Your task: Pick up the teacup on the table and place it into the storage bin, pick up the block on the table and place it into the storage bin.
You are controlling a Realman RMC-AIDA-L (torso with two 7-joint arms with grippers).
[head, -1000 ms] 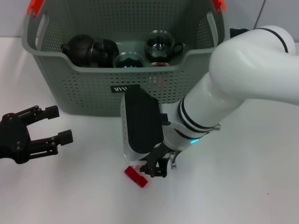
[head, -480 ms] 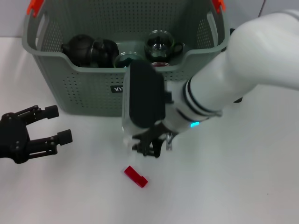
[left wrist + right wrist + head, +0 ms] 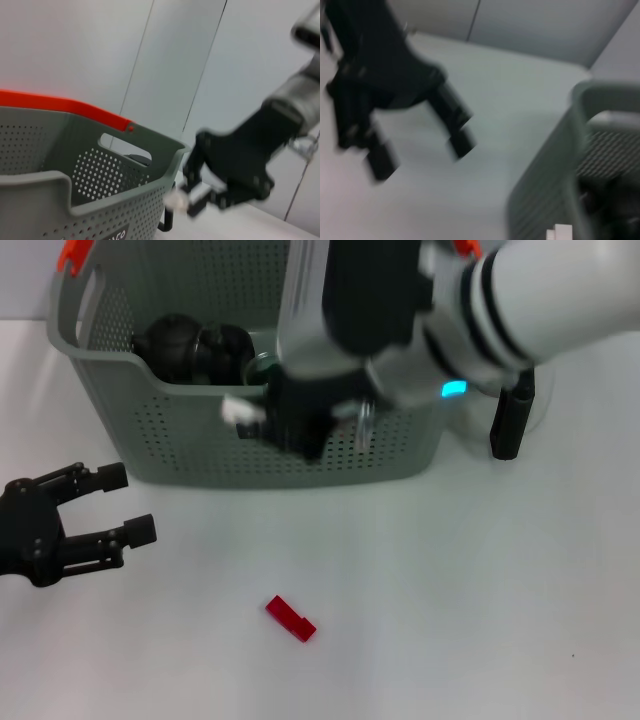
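bin [image 3: 150,440] is grey-green, perforated; right claw [image 3: 300,425] pinches a white block [image 3: 238,410]; left claw [image 3: 95,510] gapes.

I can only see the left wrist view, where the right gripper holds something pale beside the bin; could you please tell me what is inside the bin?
Observer: In the head view, two dark rounded vessels sit in the left part of the storage bin. The right arm hides the rest.
Operator: Thank you. Where does the right gripper show there?
Observer: The right gripper, shut on a small white block, shows against the bin's front wall.
Operator: Is anything on the table?
Observer: A small red piece lies in front of the bin, apart from both grippers.
Operator: And my left gripper?
Observer: The left gripper is open and empty, at the table's left side.
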